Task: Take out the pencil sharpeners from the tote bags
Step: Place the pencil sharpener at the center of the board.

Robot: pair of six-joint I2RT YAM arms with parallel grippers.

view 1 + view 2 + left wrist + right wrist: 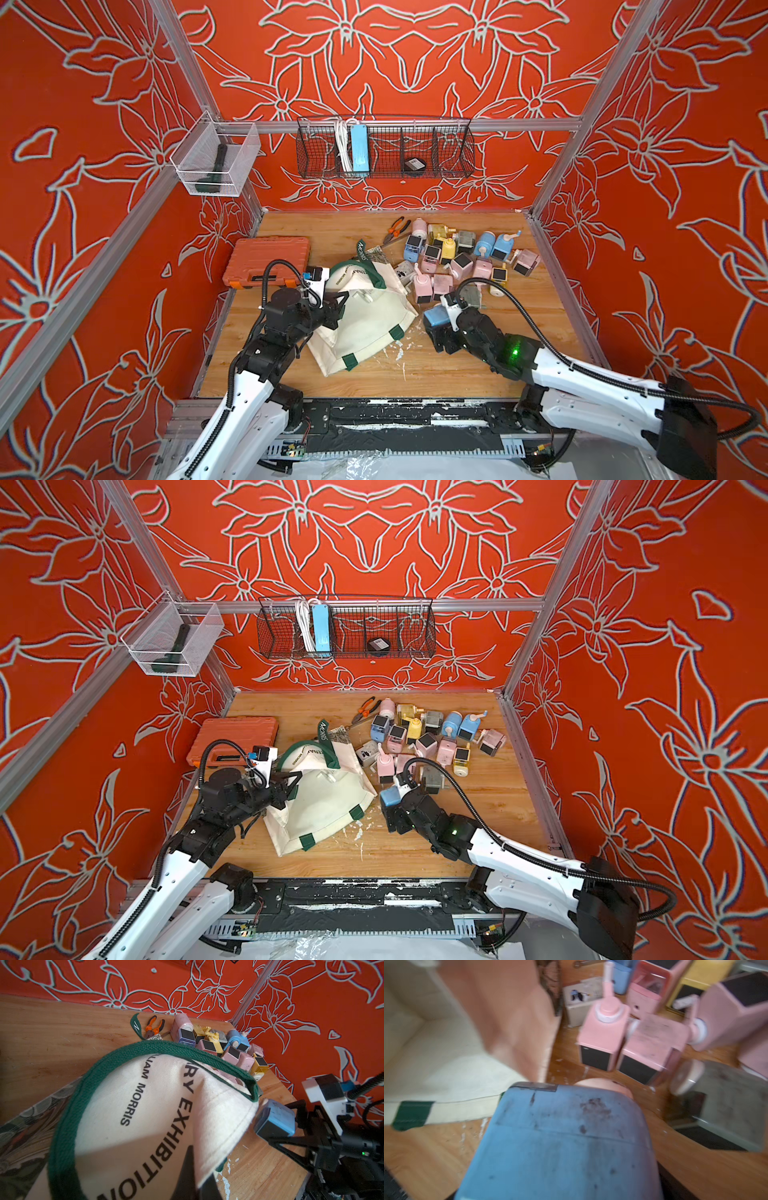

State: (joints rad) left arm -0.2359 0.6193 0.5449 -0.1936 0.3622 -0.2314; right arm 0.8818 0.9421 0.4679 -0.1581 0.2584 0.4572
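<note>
Right gripper, spread wide, clamps one blue pencil sharpener, dark front facing one tote bag; left gripper, closed, pinches its canvas.

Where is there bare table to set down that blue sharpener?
The table is bare along its near edge in front of the tote bag, and behind the orange case. The far right, around the sharpener pile, is crowded.

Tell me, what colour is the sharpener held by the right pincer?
The sharpener is light blue with dark smudges, clearest in the right wrist view.
</note>
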